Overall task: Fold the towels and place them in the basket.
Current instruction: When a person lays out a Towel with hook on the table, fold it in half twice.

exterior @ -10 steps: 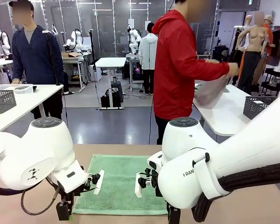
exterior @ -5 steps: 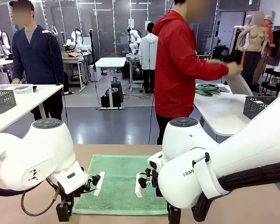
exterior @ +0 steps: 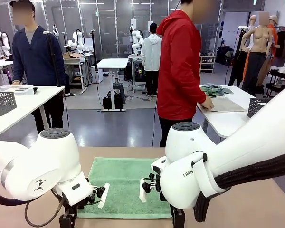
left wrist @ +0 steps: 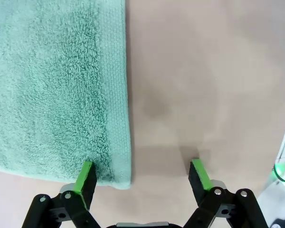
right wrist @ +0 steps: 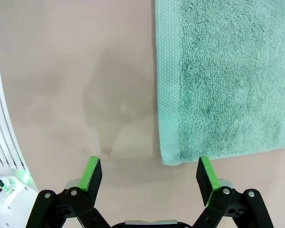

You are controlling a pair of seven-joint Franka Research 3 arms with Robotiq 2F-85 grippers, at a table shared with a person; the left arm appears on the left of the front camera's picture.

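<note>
The left gripper (left wrist: 143,176) hangs low over the table (left wrist: 209,71), jaws spread wide, gripping nothing. A corner of the green towel (exterior: 126,183) lies between its fingers, with one finger over the cloth. The right gripper (right wrist: 149,176) is just as wide and empty, with the towel's other near corner between its fingers.

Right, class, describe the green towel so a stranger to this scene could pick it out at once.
Find the tan table nearest the camera. Spread flat across its middle lies the mint green terry cloth towel, a rectangle with a woven border. Unlike the pale grey cloth on the white table behind, it is green and no person touches it.
</note>
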